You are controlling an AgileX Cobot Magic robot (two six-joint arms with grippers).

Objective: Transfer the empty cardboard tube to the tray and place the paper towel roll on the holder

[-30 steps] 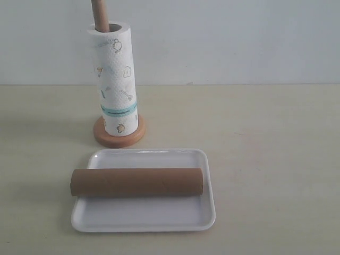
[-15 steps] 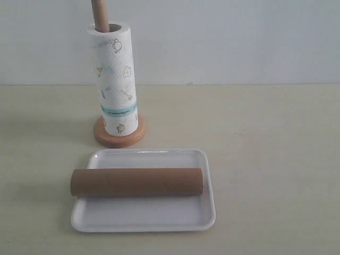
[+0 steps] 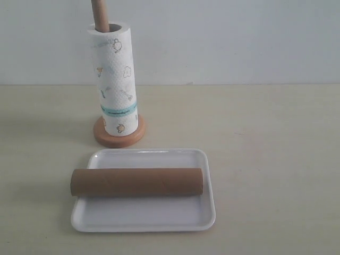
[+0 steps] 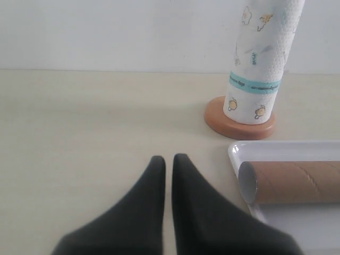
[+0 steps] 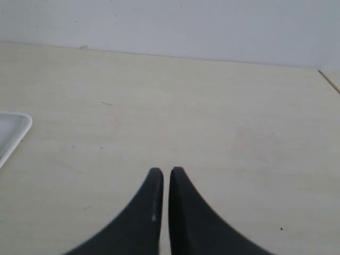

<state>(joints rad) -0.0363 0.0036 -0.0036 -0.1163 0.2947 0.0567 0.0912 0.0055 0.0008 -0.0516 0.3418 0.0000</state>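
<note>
The brown cardboard tube lies across the white tray, its left end overhanging the rim. Behind the tray the paper towel roll stands upright on the wooden holder, whose pole sticks out of the roll's top. No gripper shows in the exterior view. In the left wrist view my left gripper is shut and holds nothing; it is well above the table beside the tube's open end, with roll and holder base beyond. My right gripper is shut over bare table.
A pale wooden tabletop stretches around the tray, with a white wall behind it. In the right wrist view one corner of the tray shows at the picture's edge, and the table's far corner edge appears.
</note>
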